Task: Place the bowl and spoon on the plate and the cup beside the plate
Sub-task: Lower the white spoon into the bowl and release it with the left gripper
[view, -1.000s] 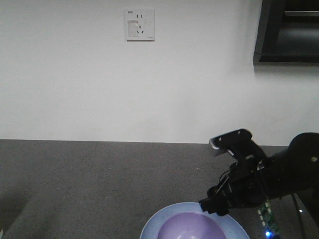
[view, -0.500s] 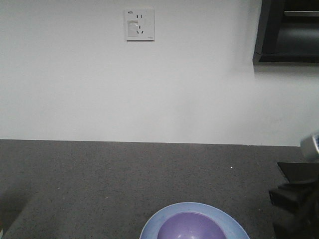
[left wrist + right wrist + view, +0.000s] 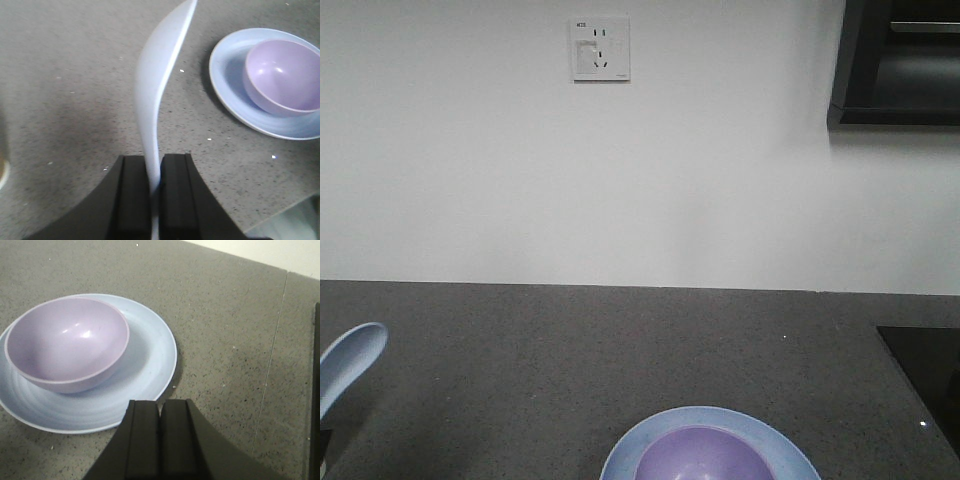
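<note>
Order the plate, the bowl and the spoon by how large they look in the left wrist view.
1. plate
2. bowl, clearly narrower than it.
The spoon looks longest, but it is nearest the camera, so its rank is unsure.

Your left gripper and right gripper: matte black, flat blocky fingers, bases flaring outward.

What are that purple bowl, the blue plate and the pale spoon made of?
The bowl looks like plastic: smooth, with soft glints inside. The plate seems the same, with a dull sheen, though glazed ceramic cannot be ruled out. The spoon looks like thin, matte plastic.
</note>
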Tool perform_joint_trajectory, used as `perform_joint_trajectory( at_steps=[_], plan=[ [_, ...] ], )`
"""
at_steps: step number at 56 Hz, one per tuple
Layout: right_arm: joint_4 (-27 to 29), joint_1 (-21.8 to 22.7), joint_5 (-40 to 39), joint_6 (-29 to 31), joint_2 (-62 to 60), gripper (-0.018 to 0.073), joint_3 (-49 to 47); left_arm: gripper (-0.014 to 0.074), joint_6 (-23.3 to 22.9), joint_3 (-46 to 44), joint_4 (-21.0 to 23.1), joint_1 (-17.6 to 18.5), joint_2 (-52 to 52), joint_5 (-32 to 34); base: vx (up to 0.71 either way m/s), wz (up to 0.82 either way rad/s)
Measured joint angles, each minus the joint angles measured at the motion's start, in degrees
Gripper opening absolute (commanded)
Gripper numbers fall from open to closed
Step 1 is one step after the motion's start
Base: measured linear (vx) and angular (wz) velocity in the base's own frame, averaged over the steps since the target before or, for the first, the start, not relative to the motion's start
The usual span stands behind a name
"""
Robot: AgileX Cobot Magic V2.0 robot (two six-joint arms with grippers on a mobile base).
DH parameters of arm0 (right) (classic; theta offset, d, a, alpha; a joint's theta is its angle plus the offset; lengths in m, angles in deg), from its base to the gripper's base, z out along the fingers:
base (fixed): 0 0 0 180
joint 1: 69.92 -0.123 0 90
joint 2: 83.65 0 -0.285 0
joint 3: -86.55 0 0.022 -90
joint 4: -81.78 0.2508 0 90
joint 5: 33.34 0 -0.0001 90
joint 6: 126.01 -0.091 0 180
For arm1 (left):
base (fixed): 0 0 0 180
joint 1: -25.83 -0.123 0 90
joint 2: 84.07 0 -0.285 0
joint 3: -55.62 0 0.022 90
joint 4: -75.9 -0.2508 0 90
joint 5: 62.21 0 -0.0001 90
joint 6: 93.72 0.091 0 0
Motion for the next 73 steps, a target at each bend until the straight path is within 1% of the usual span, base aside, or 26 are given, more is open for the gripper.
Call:
perform_joint_trajectory(
  at_steps=[4,8,20,28,36,58,66,73],
  plan=[
    [0.00,0.00,-0.42,0.00,-0.22,-0.0008,0.00,0.0001,0.33,-2.11,0.74,1.49,3.40,-0.98,0.00,0.00],
    [0.00,0.00,-0.72,0.00,-0.22,-0.0008,0.06,0.0001,0.40,-4.18,1.37,4.10,6.59,-1.53,0.00,0.00],
    [-0.04,0.00,-0.89,0.00,-0.22,-0.0008,0.13,0.0001,-0.01,-8.57,2.04,13.59,14.37,-0.60,0.00,0.00],
    [-0.04,0.00,-0.89,0.00,-0.22,-0.0008,0.13,0.0001,-1.85,-10.95,2.19,19.88,19.77,0.73,0.00,0.00],
    [-0.04,0.00,-0.89,0.00,-0.22,-0.0008,0.13,0.0001,-4.11,-14.21,2.30,24.42,25.68,1.23,0.00,0.00],
    [-0.04,0.00,-0.83,0.00,-0.22,-0.0008,0.13,0.0003,-10.06,-26.89,2.35,33.19,41.98,0.82,0.00,0.00],
    [-0.04,0.00,-0.83,0.00,-0.22,-0.0008,0.13,0.0011,-11.08,-29.20,2.41,35.27,46.82,0.82,0.00,0.00],
    [-0.04,0.00,-0.83,0.00,-0.22,-0.0008,0.13,0.0049,-11.19,-29.42,2.13,35.89,49.49,0.90,0.00,0.00]
  ],
)
